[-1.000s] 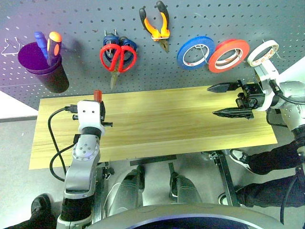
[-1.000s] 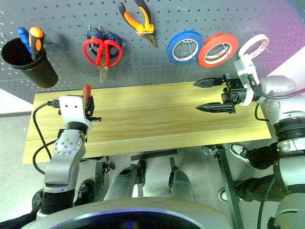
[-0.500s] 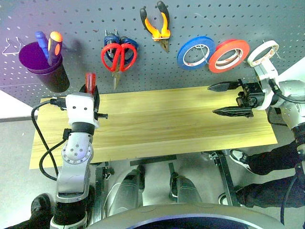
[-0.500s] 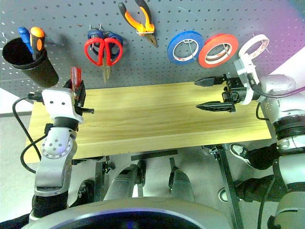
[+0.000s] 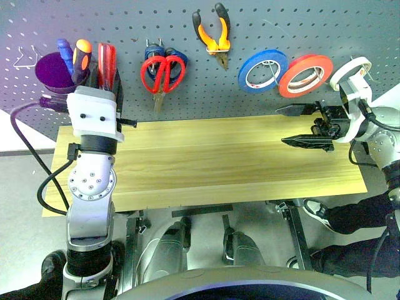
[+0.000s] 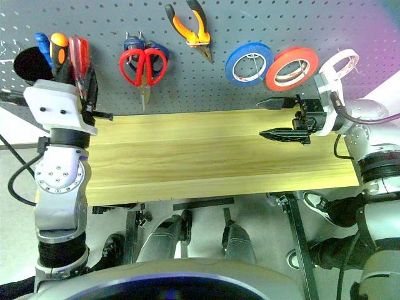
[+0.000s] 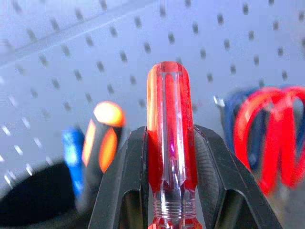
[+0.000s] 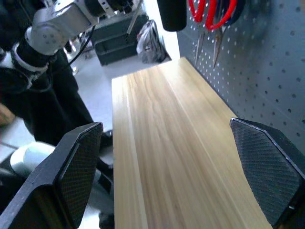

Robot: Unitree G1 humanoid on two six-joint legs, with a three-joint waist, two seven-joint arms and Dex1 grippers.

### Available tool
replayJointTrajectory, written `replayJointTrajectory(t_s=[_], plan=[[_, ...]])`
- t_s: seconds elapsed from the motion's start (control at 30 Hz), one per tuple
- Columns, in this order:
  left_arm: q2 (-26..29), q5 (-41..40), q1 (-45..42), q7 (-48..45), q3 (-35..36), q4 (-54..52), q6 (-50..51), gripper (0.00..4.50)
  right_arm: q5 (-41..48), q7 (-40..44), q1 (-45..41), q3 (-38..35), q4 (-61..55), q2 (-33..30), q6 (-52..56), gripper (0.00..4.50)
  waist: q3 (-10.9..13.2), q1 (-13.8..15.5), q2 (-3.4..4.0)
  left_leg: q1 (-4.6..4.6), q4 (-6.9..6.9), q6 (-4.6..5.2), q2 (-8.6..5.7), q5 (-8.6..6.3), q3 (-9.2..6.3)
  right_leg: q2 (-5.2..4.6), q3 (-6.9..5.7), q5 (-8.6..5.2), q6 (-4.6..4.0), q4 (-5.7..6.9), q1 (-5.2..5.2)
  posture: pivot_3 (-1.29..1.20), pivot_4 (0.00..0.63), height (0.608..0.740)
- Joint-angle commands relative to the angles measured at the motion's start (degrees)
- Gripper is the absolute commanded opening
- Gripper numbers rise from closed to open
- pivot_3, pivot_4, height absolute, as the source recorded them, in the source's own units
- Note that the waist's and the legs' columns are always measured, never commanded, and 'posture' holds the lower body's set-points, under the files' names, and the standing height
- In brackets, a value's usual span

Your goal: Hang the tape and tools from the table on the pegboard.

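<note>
The left gripper [image 7: 169, 191] is clamping its fingers on the red-handled screwdriver [image 7: 169, 138], holding it up beside the cup [image 5: 53, 70] on the pegboard [image 5: 275, 25]. The right gripper [image 5: 303, 125] is hovering over the surface [image 5: 219, 162], fingers spread wide.

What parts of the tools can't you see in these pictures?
- Screwdriver shaft and tip: cut off at the left wrist view's bottom edge, between the left tool's fingers.
- Blue-handled scissors: mostly hidden behind the red-handled scissors in the head views.
- Cup contents below its rim: hidden by its wall and the left arm.
</note>
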Motion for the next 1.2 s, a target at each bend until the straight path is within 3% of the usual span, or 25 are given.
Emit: replayJointTrajectory(t_s=[0.03,0.5,0.83,1.2], plan=[[1.05,1.22,-2.20,0.03,2.15,-2.83,0.56,0.95,3.38,0.37,-1.26,-3.17,0.72,-0.29,1.40,4.50,-0.06,0.03,-0.01,0.00,0.00,0.00,0.00,0.01,0.00,0.01,0.00,0.00,0.00,0.05,-0.01,0.07,0.229,0.740],[7.53,0.14,-14.98,-2.14,7.19,1.51,2.18,0.95,8.27,0.37,0.75,-8.34,-1.04,1.21,4.03,4.50,-0.70,0.09,-0.06,0.00,0.61,-0.05,0.04,0.04,-0.04,0.04,-0.01,0.00,0.00,0.81,-0.06,0.09,0.213,0.740],[12.82,-1.56,-23.28,-4.01,9.65,9.86,-2.15,0.95,10.92,0.37,3.76,-13.49,-4.33,2.06,6.52,4.50,-1.26,-0.05,-0.10,0.02,0.69,-0.08,0.05,0.07,-0.06,0.07,0.00,0.04,-0.02,0.88,-0.06,0.08,0.210,0.740],[15.52,-2.66,-26.13,-3.86,10.86,16.09,-6.72,0.95,11.55,0.37,7.16,-17.17,-8.69,1.34,8.63,4.50,-1.46,-0.10,-0.10,0.01,0.73,-0.07,0.04,0.07,-0.05,0.05,0.00,0.05,0.00,0.89,-0.05,0.06,0.201,0.740]])
